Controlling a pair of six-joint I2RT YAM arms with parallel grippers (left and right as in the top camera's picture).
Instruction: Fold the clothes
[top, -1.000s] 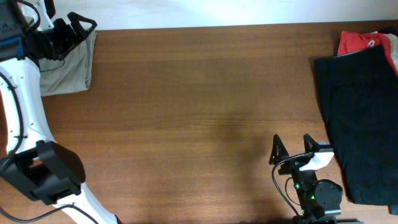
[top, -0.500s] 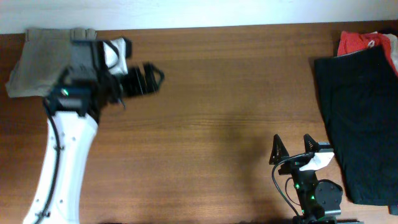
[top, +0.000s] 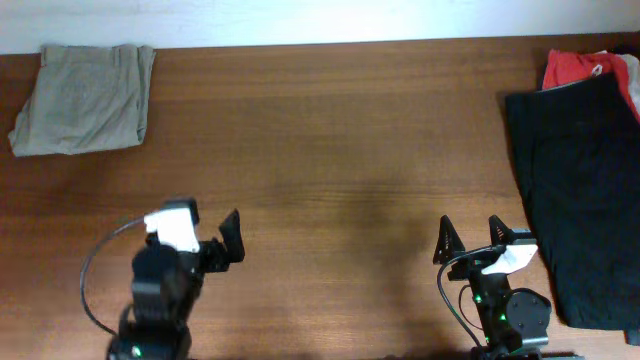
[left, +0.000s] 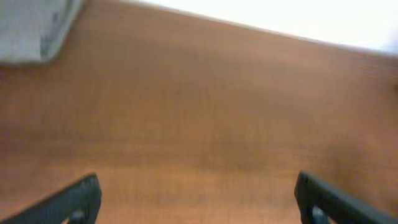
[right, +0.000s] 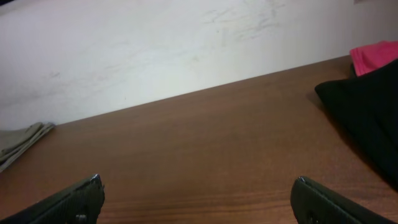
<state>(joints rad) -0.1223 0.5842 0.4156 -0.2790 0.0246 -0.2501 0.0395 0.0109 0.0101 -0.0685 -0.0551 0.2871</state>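
Over at the far left corner of the table (top: 340, 130), the khaki shorts (top: 85, 98) lie folded into a compact rectangle, flat on the wood close to the back edge. Nothing touches them. Nearer the front edge, and well apart from them, the left gripper (left: 198, 200) hangs over bare wood with its fingers spread wide and nothing between them; its wrist view is blurred, with a corner of the pale shorts at upper left. Further right along the front edge, the right gripper (top: 470, 236) is likewise spread apart and empty, pointing toward the back of the table. At the right edge the black shorts (top: 585, 200) lie spread out flat and unfolded, running partly out of view. Behind them, in the far right corner, the red-orange garment (top: 575, 68) sits crumpled, partly tucked under the black fabric's back edge.
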